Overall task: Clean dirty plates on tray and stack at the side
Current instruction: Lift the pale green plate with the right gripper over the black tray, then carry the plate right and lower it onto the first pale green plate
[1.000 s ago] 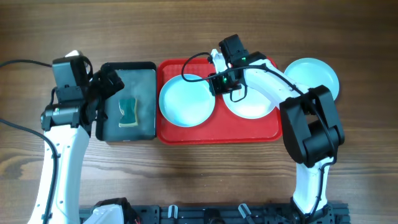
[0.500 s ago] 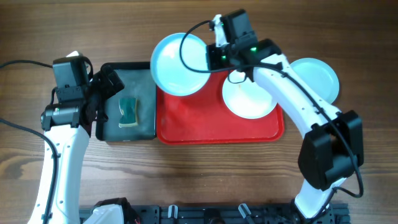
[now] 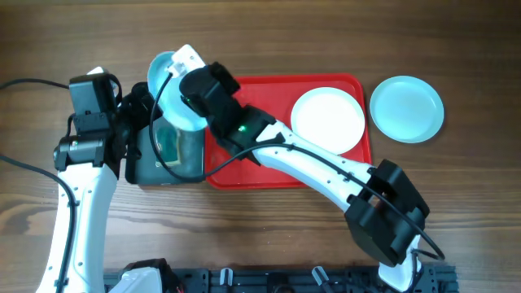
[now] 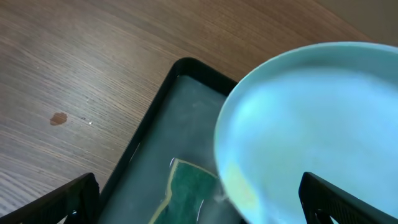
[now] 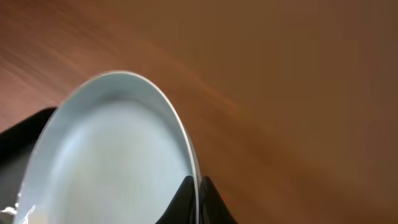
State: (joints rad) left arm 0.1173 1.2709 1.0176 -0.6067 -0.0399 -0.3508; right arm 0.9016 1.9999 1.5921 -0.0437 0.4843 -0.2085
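Above the black tray (image 3: 163,172), the right tool (image 5: 198,190) pinched the rim of a turquoise plate (image 3: 163,83); the left tool (image 4: 199,199) hung there too, jaws wide.

Overhead top-down; wrists close on plate (image 4: 311,124)

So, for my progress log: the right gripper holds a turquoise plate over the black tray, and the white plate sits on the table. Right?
No. The overhead view shows the white plate on the red tray, not the table. The right gripper does hold a turquoise plate over the black tray.
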